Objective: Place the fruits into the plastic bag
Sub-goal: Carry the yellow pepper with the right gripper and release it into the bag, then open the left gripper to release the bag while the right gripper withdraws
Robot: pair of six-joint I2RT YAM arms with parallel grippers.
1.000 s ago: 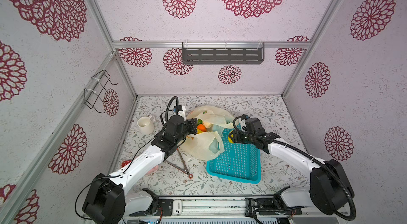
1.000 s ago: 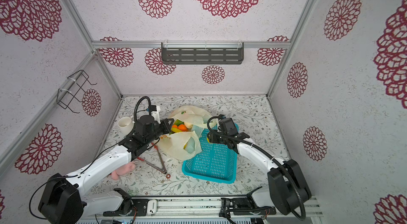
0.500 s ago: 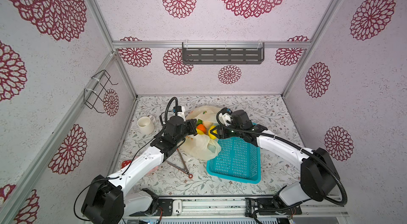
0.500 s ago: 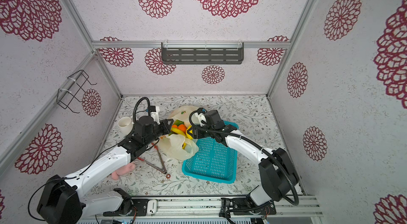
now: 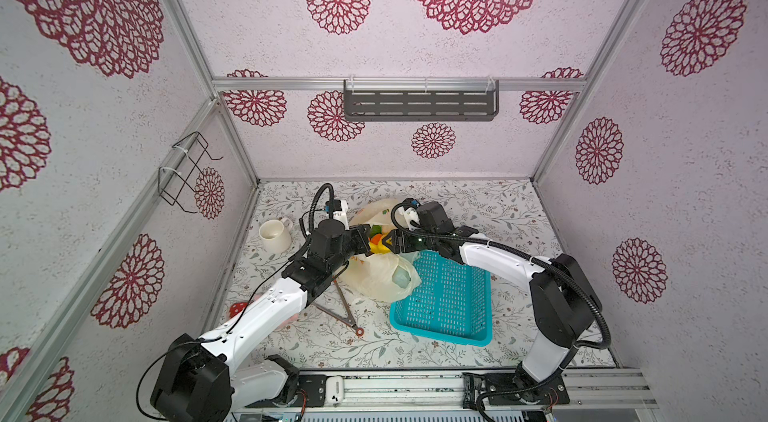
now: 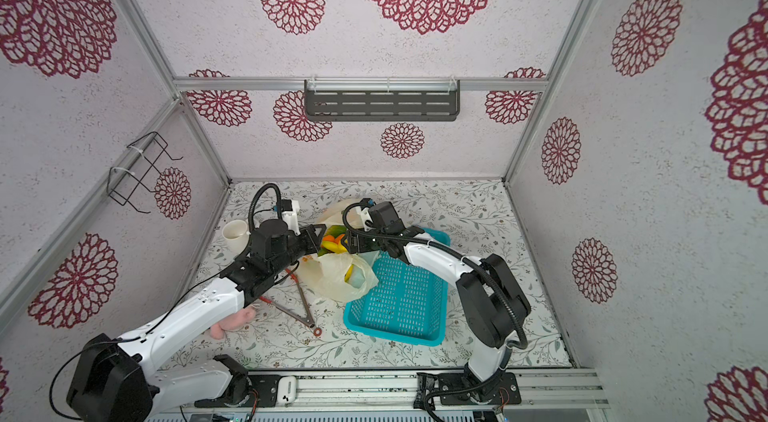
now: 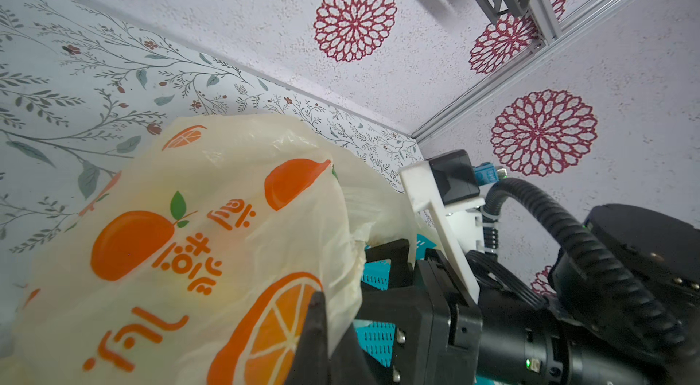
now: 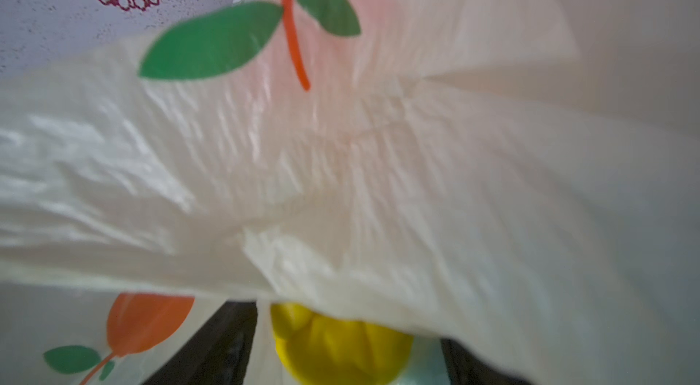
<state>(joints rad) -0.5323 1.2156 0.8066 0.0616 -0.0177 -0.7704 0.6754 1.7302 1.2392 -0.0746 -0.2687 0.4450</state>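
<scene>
The right gripper point(image 5: 385, 243) has swung from the basket point(image 5: 444, 303) to the plastic bag point(image 5: 380, 281) mouth, jaws parted around a yellow fruit point(image 8: 341, 349), facing the left gripper point(image 5: 366, 242) pinched on the rim; film sagging over its fingers may deflect the fruit outside.

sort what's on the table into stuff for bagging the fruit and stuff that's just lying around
For the job:
plastic bag
yellow fruit
orange fruit
turquoise basket

Lying about:
white mug
tongs
pink plush toy
</scene>
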